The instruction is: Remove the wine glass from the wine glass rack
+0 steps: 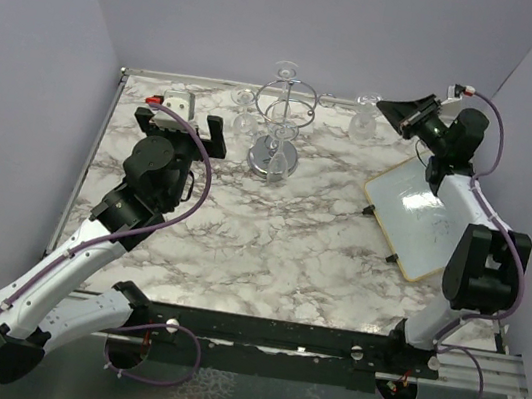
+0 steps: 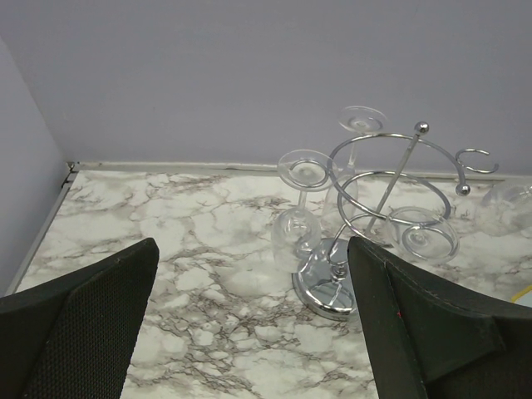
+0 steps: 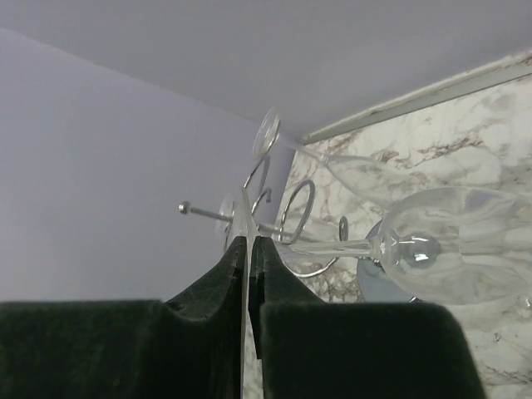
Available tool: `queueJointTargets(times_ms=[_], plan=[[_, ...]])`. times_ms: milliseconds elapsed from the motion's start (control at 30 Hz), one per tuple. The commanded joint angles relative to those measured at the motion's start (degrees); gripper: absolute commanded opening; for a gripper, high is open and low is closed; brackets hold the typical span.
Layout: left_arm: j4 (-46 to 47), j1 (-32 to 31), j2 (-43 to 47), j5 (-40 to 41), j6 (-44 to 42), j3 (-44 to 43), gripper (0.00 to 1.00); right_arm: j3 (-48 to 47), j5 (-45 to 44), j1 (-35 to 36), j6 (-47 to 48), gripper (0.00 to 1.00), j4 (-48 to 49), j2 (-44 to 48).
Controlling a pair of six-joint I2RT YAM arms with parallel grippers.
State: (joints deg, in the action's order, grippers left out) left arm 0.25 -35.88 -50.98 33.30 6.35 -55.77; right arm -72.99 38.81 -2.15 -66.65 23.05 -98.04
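The chrome wine glass rack [image 1: 282, 111] stands on its round mirrored base at the back middle of the marble table, and it also shows in the left wrist view [image 2: 391, 179]. Clear glasses hang upside down from its rings, one of them at its left side [image 2: 296, 229]. My right gripper [image 1: 384, 107] hovers just right of the rack, shut on the thin round foot of a wine glass [image 1: 365, 120]. In the right wrist view the pads [image 3: 248, 243] pinch that foot, and the stem runs right to the bowl [image 3: 453, 241]. My left gripper [image 1: 182, 127] is open left of the rack, its fingers [image 2: 83, 332] wide apart over bare marble.
A white board [image 1: 420, 219] lies on the table under the right arm. A small white box with a red part [image 1: 173, 102] sits on the left arm. Purple walls close in the table at the back and both sides.
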Motion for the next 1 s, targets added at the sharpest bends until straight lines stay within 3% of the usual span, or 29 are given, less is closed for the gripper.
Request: queueJointTargets(times_ms=[0,267,467,700,967], plan=[[-0.42,-0.24,-0.21,-1.55,0.85,-1.66,0.99,4.26,13.23,0.57,3.96,0.01,16.3,3.31],[-0.55,-0.26,-1.82,-2.76,1.55,-1.72,0.99,19.2,10.82,2.22,33.22,0.01,5.31,19.1],[-0.66,-0.25,-2.92,-3.68,2.23,-1.82,0.99,36.88,13.08,5.32,42.26,0.01,13.11,30.04],[-2.68,-0.56,-4.14,-6.28,4.25,-1.76,0.99,50.97,20.32,12.42,45.02,0.01,23.57,37.19],[-14.56,-0.51,-1.51,-15.13,13.33,-0.73,0.99,55.49,21.97,21.74,71.39,0.01,7.57,52.67]])
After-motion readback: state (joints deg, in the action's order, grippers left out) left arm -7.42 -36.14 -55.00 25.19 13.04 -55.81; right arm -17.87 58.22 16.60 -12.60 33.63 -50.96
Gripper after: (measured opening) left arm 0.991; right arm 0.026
